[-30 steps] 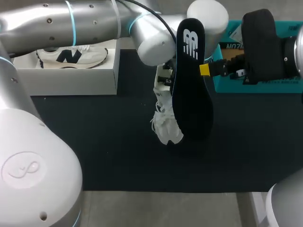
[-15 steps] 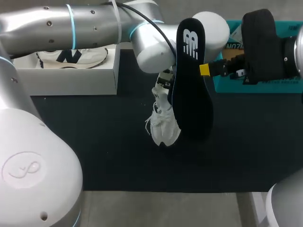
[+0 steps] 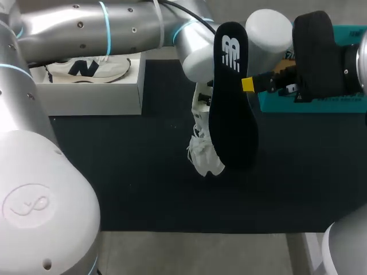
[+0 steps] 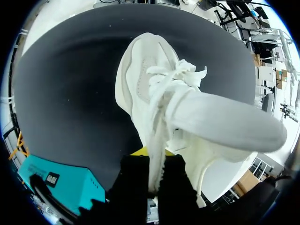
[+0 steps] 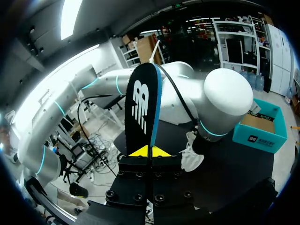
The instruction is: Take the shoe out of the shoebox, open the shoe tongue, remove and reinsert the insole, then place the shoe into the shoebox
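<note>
Black foam insole (image 3: 231, 97) stands on edge in the head view, its long axis running from near to far over the dark desk (image 3: 114, 172), pinched at mid-length by the right gripper (image 3: 248, 85), whose fingers are clenched on it. The white shoe (image 3: 205, 152) rests on the desk just beside it on the left arm's side, toe to the near side, partly hidden behind the insole. A white box (image 3: 86, 91) with a second shoe (image 3: 86, 67) sits well to the left, a teal box (image 3: 309, 102) behind the right arm.

From the left wrist, the left gripper (image 4: 151, 159) pinches the shoe (image 4: 154, 93) by a lace, toe pointing away from the fingers; the other laces lie loose over the tongue.

From the right wrist, the right gripper (image 5: 150, 151) clamps the insole (image 5: 140, 112) edge-on, with the shoe (image 5: 191, 154) ahead and lower, under the left arm (image 5: 220, 103). Reinserting likely calls for tipping the insole's end toward the shoe's opening, which the left fingers crowd
</note>
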Controlling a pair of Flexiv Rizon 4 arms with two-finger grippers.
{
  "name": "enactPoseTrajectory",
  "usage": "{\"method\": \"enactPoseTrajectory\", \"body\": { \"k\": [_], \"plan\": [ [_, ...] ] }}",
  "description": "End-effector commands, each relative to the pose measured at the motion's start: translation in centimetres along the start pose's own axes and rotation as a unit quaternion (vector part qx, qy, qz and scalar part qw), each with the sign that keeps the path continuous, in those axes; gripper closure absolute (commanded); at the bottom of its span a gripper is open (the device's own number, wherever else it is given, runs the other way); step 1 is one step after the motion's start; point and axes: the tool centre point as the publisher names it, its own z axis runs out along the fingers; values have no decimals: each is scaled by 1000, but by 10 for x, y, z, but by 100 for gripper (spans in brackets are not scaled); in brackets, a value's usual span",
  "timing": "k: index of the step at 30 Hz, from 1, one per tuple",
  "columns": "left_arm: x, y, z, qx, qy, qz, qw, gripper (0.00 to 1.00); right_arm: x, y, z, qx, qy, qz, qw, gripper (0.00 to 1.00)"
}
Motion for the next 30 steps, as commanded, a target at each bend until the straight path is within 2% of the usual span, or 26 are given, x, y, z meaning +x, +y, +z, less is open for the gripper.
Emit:
{"method": "enactPoseTrajectory", "body": {
  "k": [1,9,10,11,12,13,18,25,30],
  "plan": [
    [-10,6,7,10,10,2,1000,100,6,-6,2,-6,-4,1,1000,100],
    [-15,4,17,22,24,15,999,100,6,-6,2,-6,-4,1,1000,100],
    [-16,4,19,23,26,14,999,75,6,-6,2,-6,-4,1,1000,100],
    [-16,3,19,24,26,15,999,31,6,-6,2,-6,-4,1,1000,100],
    [-17,2,19,26,23,15,999,8,6,-6,2,-6,-4,1,1000,100],
    [-17,1,18,26,21,15,999,0,6,-6,2,-6,-4,1,1000,100],
    [-16,-2,11,25,6,-2,1000,0,6,-6,2,-6,-4,1,1000,100],
    [-8,2,-10,25,-45,-55,997,0,6,-6,2,-6,-4,1,1000,100],
    [-5,11,-27,46,-81,-99,991,0,6,-6,2,-6,-4,1,1000,100]
  ]
}}
